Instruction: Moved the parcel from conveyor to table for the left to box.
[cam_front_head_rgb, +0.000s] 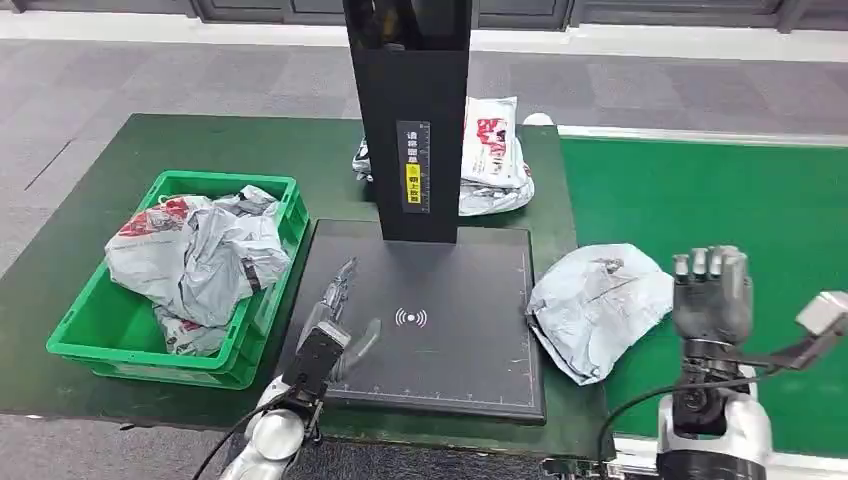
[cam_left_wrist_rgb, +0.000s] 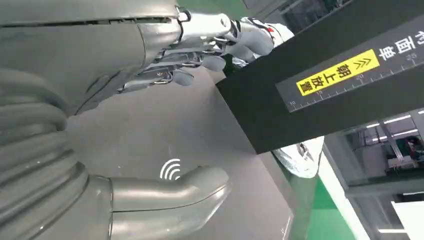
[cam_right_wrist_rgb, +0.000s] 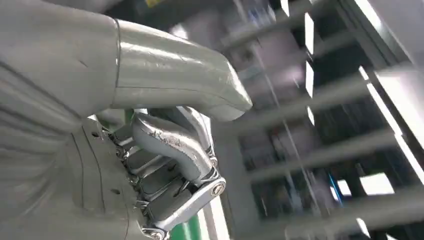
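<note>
While the parcel (cam_front_head_rgb: 598, 308) lies half on the worktop (cam_front_head_rgb: 70, 250) edge, half on the green conveyor (cam_front_head_rgb: 720, 200), the right robot hand (cam_front_head_rgb: 710, 292) hangs raised beside it, fingers curled on nothing. Left robot hand (cam_front_head_rgb: 335, 315) hovers open above the scanner plate (cam_front_head_rgb: 450, 350). Risk: belt motion drags the parcel back, and the left's reach falls short.

far parcels (cam_front_head_rgb: 495, 155): partly behind black post (cam_front_head_rgb: 415, 120) | right wrist background: blurred
</note>
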